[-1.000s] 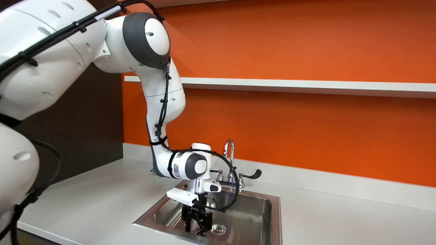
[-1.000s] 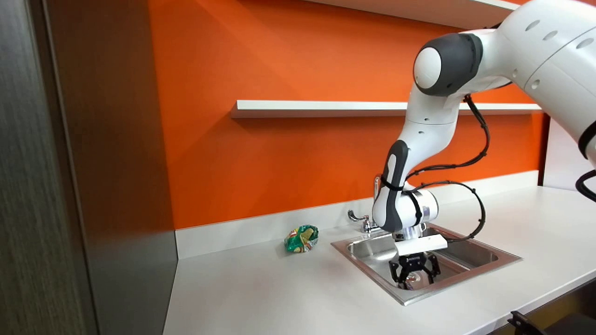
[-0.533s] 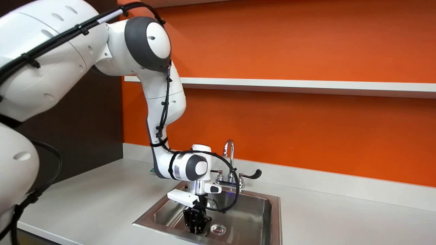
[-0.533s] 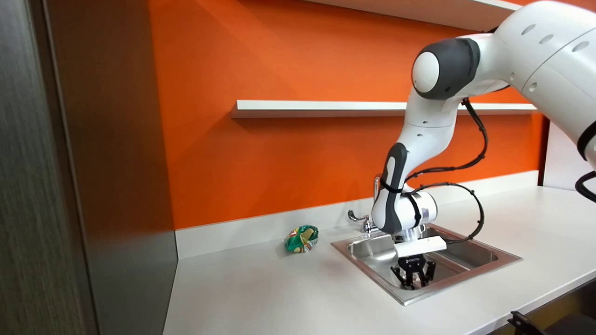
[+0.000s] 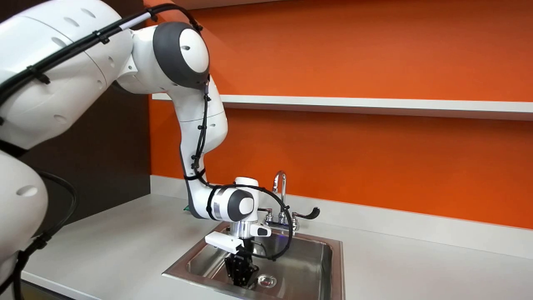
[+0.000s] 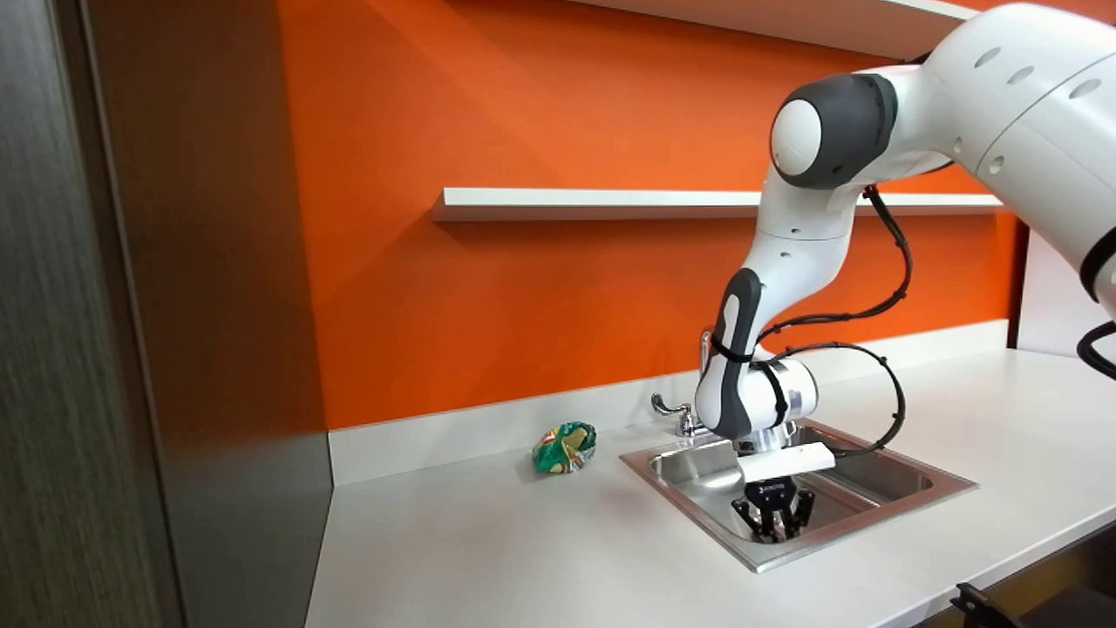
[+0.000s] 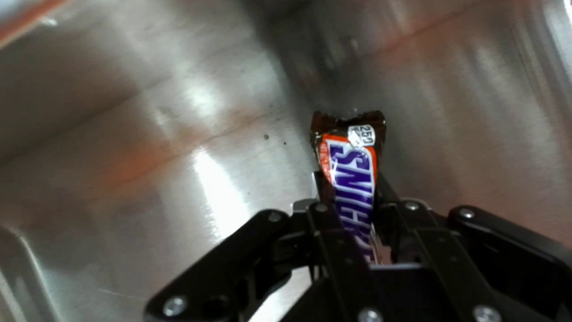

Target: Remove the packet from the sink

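In the wrist view the packet (image 7: 351, 179), a brown Snickers wrapper with purple lettering, a white label and red-orange edges, sits lengthwise between the black fingers of my gripper (image 7: 351, 190). Both fingers press in on its sides, and its top end sticks out past them; the lower end is hidden by the gripper. The sink (image 5: 336, 271) is a rectangular steel basin set into the white counter. In both exterior views the gripper (image 6: 779, 530) points straight down inside the basin, near its front side. The packet cannot be made out clearly from outside.
Beside the gripper lies the round drain (image 5: 266, 281). A chrome faucet (image 5: 283, 187) with handles rises behind the basin. On the counter by the back wall is a crumpled green packet (image 6: 565, 447). A white shelf (image 6: 602, 202) runs along the orange wall.
The fingers have come together around the packet. Over the same second the arm has sunk slightly lower into the sink, with almost no movement in the last half second.
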`<state>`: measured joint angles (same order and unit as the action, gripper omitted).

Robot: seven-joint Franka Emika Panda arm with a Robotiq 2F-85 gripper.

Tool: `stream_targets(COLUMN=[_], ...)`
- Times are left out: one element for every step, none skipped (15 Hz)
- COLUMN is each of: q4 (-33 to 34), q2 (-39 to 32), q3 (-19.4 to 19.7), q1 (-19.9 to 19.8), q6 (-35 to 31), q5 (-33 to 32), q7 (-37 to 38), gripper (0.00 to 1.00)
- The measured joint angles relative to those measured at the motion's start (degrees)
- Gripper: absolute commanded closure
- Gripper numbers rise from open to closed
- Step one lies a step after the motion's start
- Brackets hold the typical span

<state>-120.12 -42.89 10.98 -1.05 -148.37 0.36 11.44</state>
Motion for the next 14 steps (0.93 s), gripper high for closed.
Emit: stream_targets(q4=[0.1,0.2,0.3,0.4,0.4,0.4,0.4,0.3,0.2,0.1,-0.2,-0.6,-1.1,-1.6], q2=[0.0,0.0,0.1,0.3,0.8,1.3,2.1,2.9,3.8,4.8,5.8,6.9,8.1,9.3], q3=[0.0,0.0,0.0,0.0,0.0,0.0,0.0,0.0,0.0,0.0,0.0,0.0,0.0,0.0], q1=[0.0,0.0,0.0,0.1,0.1,0.3,0.5,0.7,1.0,1.3,1.7,2.0,2.2,2.5], q6=[0.0,0.0,0.0,0.0,0.0,0.0,0.1,0.3,0.4,0.6,0.7,0.7,0.9,1.0], q5=[0.0,0.0,0.0,0.0,0.0,0.0,0.0,0.0,0.0,0.0,0.0,0.0,0.0,0.0], q7=[0.0,0.0,0.0,0.0,0.0,0.0,0.0,0.0,0.0,0.0,0.0,0.0,0.0,0.0], gripper=[0.94,0.94,0.94,0.95,0.95,0.94,0.94,0.94,0.94,0.94,0.94,0.94,0.94,0.94])
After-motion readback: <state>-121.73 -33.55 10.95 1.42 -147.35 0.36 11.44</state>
